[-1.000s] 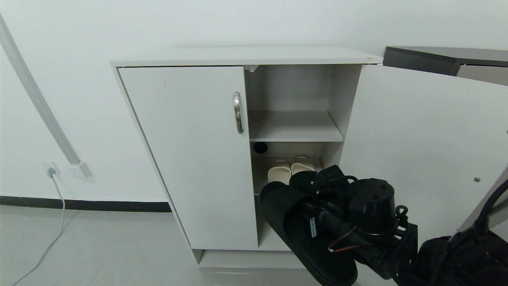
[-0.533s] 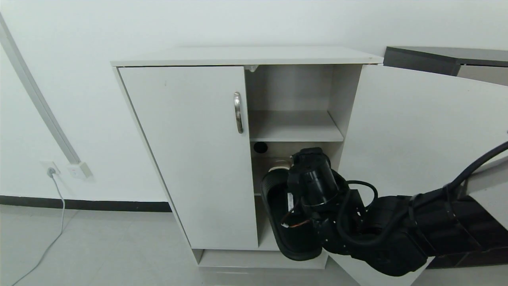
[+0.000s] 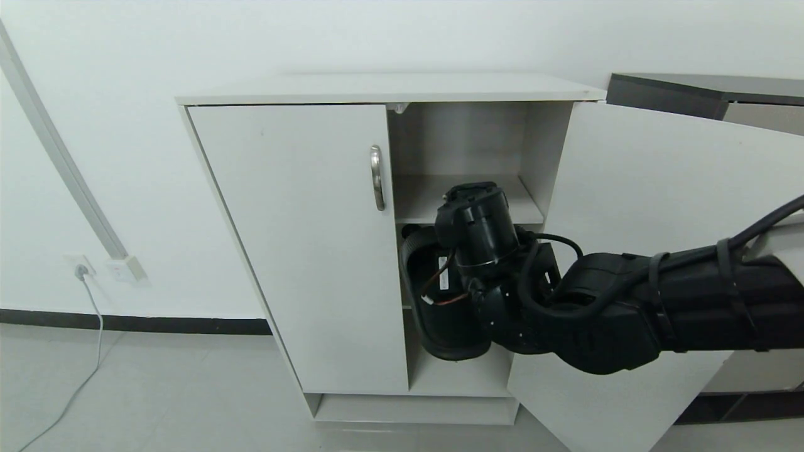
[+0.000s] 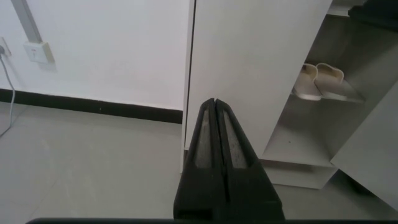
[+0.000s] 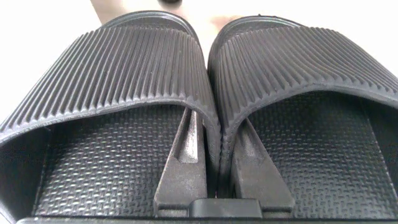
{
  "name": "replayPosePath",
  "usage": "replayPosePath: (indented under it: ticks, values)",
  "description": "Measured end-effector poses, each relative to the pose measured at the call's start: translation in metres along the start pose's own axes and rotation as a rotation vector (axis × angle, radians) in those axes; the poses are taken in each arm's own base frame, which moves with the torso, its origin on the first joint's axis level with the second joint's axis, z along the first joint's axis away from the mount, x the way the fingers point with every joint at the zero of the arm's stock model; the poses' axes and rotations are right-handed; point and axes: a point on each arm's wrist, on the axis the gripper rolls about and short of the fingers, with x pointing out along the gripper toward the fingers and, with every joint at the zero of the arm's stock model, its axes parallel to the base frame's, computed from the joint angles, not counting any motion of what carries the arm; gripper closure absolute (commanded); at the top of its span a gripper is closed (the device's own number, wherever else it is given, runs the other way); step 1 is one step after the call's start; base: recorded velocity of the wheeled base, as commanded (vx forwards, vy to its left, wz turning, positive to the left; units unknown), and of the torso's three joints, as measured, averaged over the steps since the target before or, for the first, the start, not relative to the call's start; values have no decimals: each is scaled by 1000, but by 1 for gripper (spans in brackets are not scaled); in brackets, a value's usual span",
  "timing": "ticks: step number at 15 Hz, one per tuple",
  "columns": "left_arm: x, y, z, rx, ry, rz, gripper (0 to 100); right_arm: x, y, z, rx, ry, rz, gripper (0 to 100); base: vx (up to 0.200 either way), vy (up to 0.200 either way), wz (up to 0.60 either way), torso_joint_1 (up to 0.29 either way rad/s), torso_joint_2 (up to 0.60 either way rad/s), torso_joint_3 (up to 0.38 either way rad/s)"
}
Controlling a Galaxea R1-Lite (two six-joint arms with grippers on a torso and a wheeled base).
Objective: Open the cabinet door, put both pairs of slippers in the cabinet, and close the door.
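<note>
White-walled room, pale grey floor. A white laminate two-door cabinet [image 3: 389, 88] is stood against the wall. Its right-hand door [image 3: 659, 207] is swung wide open outboard of the right arm. Its left-hand door [image 3: 295, 238], with a curved metal handle [image 3: 376, 178], is shut.

Right gripper [image 5: 214, 134]: clenched on the pair of black ribbed rubber slippers [image 3: 443, 314]. The two inner side walls are pinched together between the fingers [image 5: 186, 143], one finger inside each slipper, with the straps just beyond the fingertips. The pair is held within the open half, steeply tilted, toes up and inward. The heels hang below the wrist, above the cabinet floor [image 3: 458, 376]. Above and behind the wrist sits the upper shelf [image 3: 465, 201].

Left gripper [image 4: 215, 106]: closed on nothing, fingers pressed flat together, held outside the cabinet and facing the shut door. Off to one side of it, a pair of beige foam slippers [image 4: 317, 79] is seen already stowed on the lower shelf [image 4: 348, 94].

Step judged: placing of the second pair; door closing not yet done. The pair should be levelled before release so that the soles land flat. A spot clear of the beige pair should be chosen; whether the lower shelf has room cannot be told. The heels should be carried fully past the front edge so that the door is not fouled. Release is best made only once the weight is borne by a board. The fingers should then be drawn straight back so that the straps are not snagged.
</note>
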Motion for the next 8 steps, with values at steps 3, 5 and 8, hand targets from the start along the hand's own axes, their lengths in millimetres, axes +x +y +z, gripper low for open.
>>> replayPosePath:
  ticks: [3, 5, 8]
  values:
    - [0, 0, 0, 0, 0, 0, 100, 8, -8, 13, 6, -27, -25, 100, 0, 0, 0, 0, 0, 0]
    - [0, 0, 0, 0, 0, 0, 100, 10, -10, 15, 6, -30, -30, 100, 0, 0, 0, 0, 0, 0]
    - [0, 0, 0, 2, 0, 0, 100, 13, -13, 16, 6, -36, -41, 100, 0, 0, 0, 0, 0, 0]
